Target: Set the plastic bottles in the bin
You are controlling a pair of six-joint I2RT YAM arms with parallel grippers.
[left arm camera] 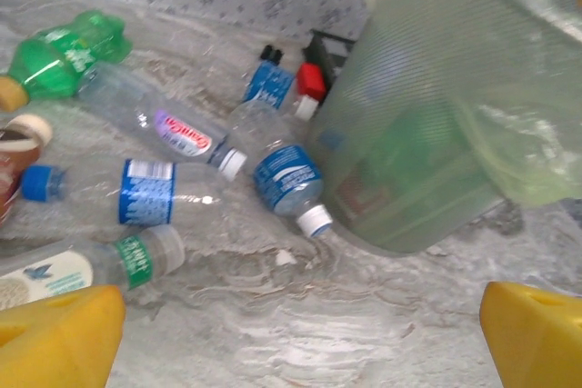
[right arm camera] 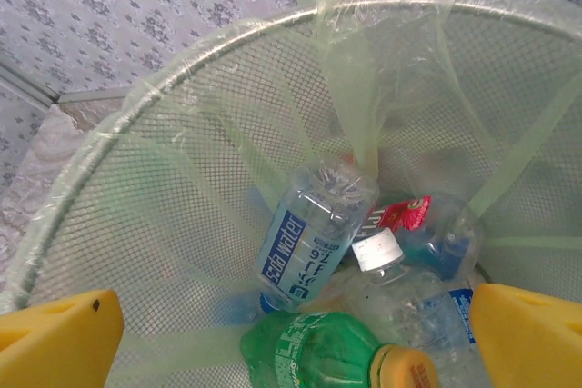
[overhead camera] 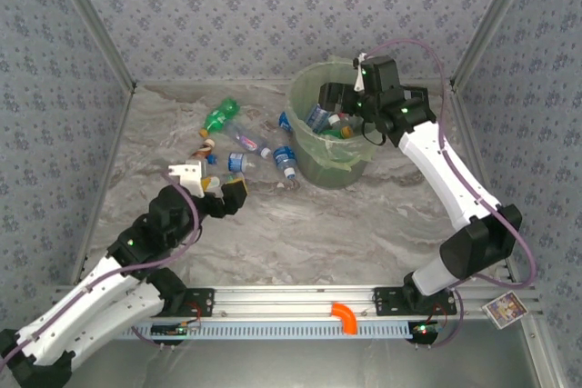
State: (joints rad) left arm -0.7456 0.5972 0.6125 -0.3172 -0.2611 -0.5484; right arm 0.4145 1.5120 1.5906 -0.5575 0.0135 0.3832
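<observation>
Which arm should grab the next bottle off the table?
Left, probably. The left gripper hangs open right beside the bottles lying on the table. The right gripper is open above the bin, farther from them.

Marbled grey table point(overhead camera: 364, 224) with scattered plastic bottles point(overhead camera: 219, 118) just left of the upright bin point(overhead camera: 332, 168)

Down inside the mesh bin point(right arm camera: 173, 170), bottles heaped at its bottom.
Leaning on the green liner point(right arm camera: 364, 70), a blue-labelled clear bottle point(right arm camera: 314, 238); beside it a white-capped clear bottle point(right arm camera: 400, 293); below both a green bottle point(right arm camera: 314, 352); yellow fingertips point(right arm camera: 56, 338) spread wide.
</observation>
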